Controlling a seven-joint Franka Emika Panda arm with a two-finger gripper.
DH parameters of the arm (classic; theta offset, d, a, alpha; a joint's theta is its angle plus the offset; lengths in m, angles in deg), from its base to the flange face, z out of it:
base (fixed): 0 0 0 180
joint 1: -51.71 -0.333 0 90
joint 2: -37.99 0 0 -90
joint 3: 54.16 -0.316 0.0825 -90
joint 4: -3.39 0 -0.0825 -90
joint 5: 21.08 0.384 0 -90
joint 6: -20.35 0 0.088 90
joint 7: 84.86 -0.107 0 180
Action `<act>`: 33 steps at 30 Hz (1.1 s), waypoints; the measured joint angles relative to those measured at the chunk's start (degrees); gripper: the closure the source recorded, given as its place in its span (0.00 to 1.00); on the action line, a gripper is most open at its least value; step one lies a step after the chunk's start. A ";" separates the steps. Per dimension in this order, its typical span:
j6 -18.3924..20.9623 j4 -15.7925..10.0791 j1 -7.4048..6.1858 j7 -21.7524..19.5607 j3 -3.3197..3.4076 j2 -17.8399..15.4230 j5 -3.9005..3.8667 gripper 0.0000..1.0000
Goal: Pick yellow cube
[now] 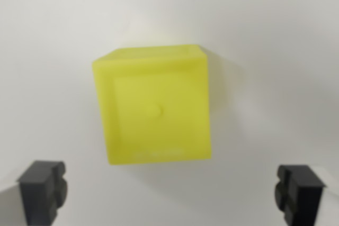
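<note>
A yellow cube (153, 107) rests on a white surface in the middle of the wrist view, seen from above and slightly blurred, with a small dimple in its top face. My gripper (170, 191) is open. Its two black fingertips (43, 190) show at the bottom corners of the view, one on the wrist view's left and one on the right. The cube lies between their lines but higher in the picture, apart from both pads. Nothing is held.
A plain white surface (275, 35) fills the view all around the cube. A soft shadow falls to the right of the cube.
</note>
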 joint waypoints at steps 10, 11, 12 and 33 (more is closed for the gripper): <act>-1.60 1.27 -1.08 2.42 0.04 3.01 0.22 0.00; -1.76 1.33 -1.09 2.46 0.05 3.24 0.26 0.00; -1.99 1.41 -1.11 2.51 0.06 3.55 0.31 0.00; -5.65 3.33 -1.24 3.35 0.07 9.19 1.09 0.00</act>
